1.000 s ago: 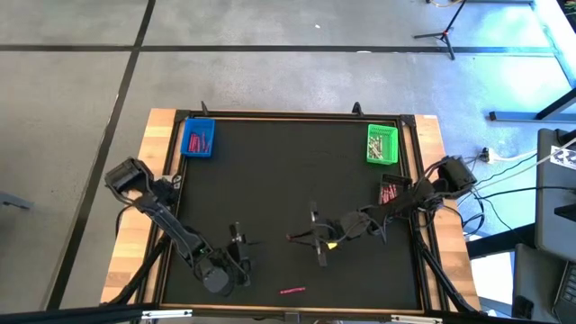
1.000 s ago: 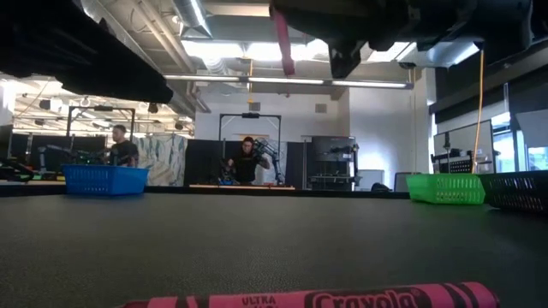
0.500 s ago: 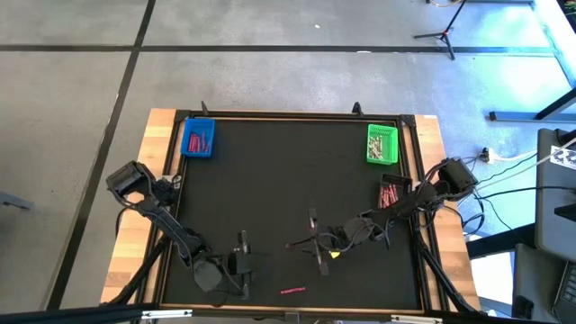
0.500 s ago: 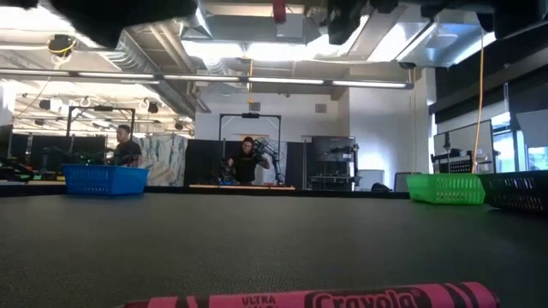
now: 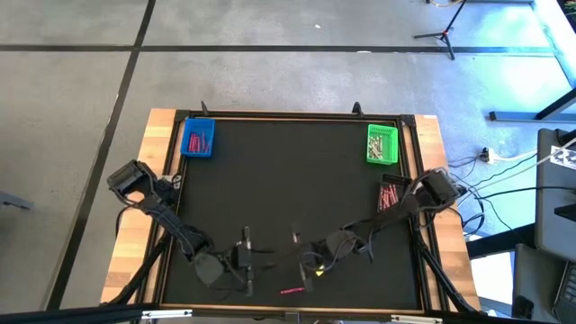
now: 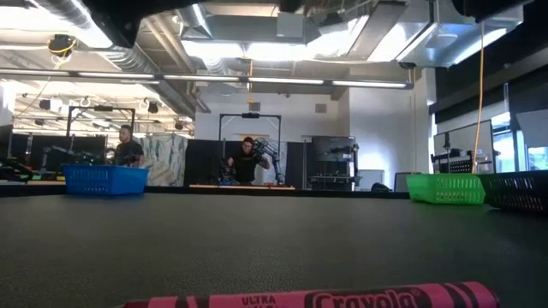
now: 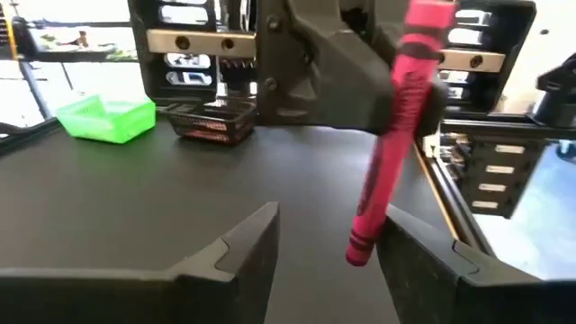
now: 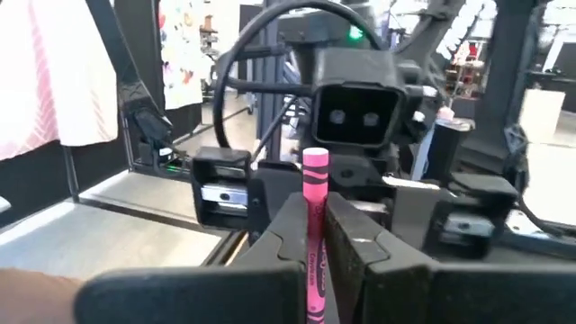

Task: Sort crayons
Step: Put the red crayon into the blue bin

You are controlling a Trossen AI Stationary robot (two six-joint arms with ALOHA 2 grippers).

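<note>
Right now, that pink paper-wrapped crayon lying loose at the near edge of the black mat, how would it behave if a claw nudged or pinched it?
The pink paper-wrapped crayon looks like a round, slim stick lying flat, so a sideways nudge would probably roll it. It seems stiff and light, and may snap under a hard pinch. Its paper wrapper likely helps grip.

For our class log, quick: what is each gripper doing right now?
Left gripper: open, holding nothing, facing the right gripper.
Right gripper: shut on a pink crayon, held above the table.

Overhead looks straight down, low looks level across the table [image 5: 270,162]; wrist cameras face each other.
</note>
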